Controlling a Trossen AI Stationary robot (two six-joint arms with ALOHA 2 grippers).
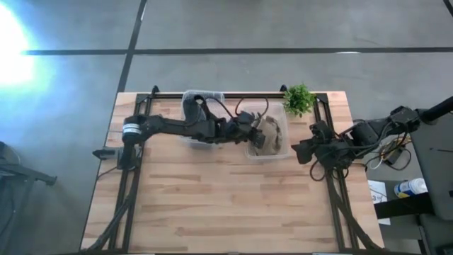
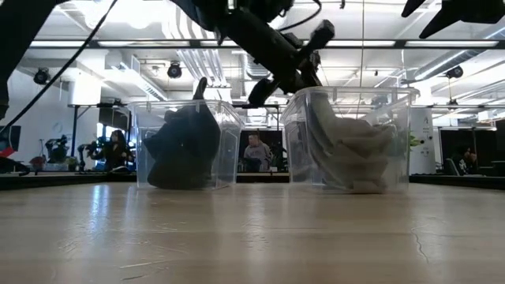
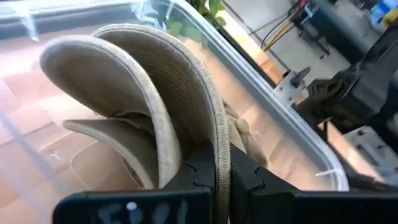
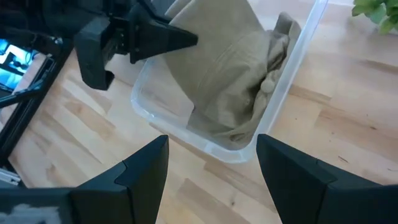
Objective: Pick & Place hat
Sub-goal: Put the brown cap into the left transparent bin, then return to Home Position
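From above, the left gripper (image 1: 256,131) reaches into the clear bin (image 1: 277,151) on the bench (image 1: 212,198), where the tan hat (image 1: 270,134) sits. From the side, a dark hat (image 2: 185,142) fills the other bin (image 2: 229,118). The left wrist view shows fingers (image 3: 202,171) pinching the tan hat's brim; it should let go of the hat in the bin now. The right gripper (image 4: 211,162) waits nearby, partly open.

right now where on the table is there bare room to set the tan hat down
The wide wooden tabletop in front of both bins lies bare. It is crowded along the back edge: the bin with the dark hat, the clear bin of tan hats, and the potted plant. The left gripper grips a tan hat there; the right gripper hovers open beside it.
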